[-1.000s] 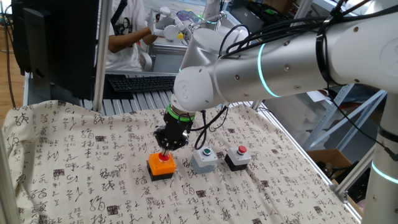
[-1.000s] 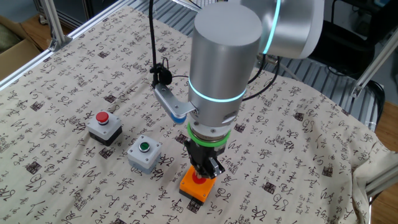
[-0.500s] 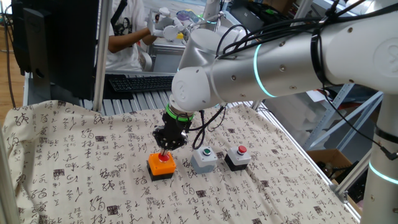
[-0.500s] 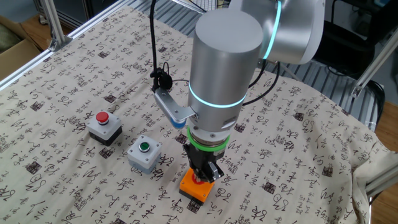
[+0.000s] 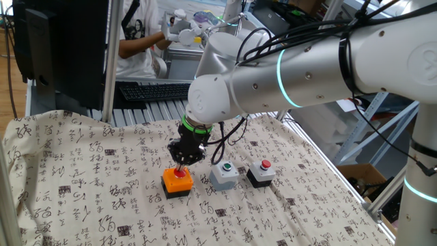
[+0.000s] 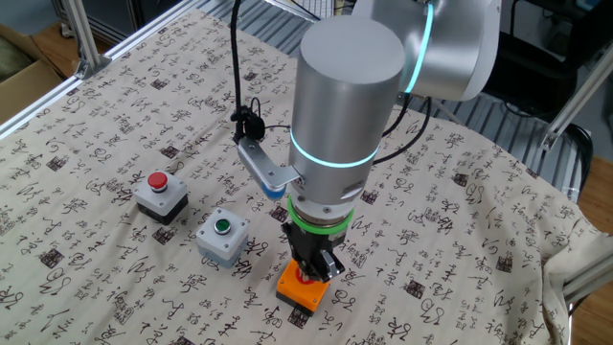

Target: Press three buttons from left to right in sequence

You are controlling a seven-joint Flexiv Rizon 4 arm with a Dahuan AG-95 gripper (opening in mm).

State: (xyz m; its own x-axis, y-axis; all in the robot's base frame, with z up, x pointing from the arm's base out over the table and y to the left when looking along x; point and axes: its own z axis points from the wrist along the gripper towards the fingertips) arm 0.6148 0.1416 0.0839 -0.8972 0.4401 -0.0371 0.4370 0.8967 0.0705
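Three button boxes stand in a row on the patterned cloth. The orange box (image 5: 176,186) (image 6: 301,293) with its red button (image 5: 181,173) is at the left in one fixed view. The light grey box (image 5: 224,177) (image 6: 222,241) with a green button (image 6: 222,226) is in the middle. The black box (image 5: 260,176) (image 6: 160,201) with a small red button (image 6: 158,181) is at the right. My gripper (image 5: 181,166) (image 6: 307,274) points straight down, its fingertips together and resting on the orange box's red button.
The cloth-covered table (image 5: 82,178) ends in metal frame rails (image 6: 81,38). A black keyboard (image 5: 153,90) and a seated person (image 5: 136,41) are behind the table. A cable (image 6: 238,86) hangs beside the arm. A cardboard box (image 6: 19,81) sits off the table's corner.
The arm has shifted slightly and the gripper has sunk a little onto the orange box's red button. The boxes have not moved.
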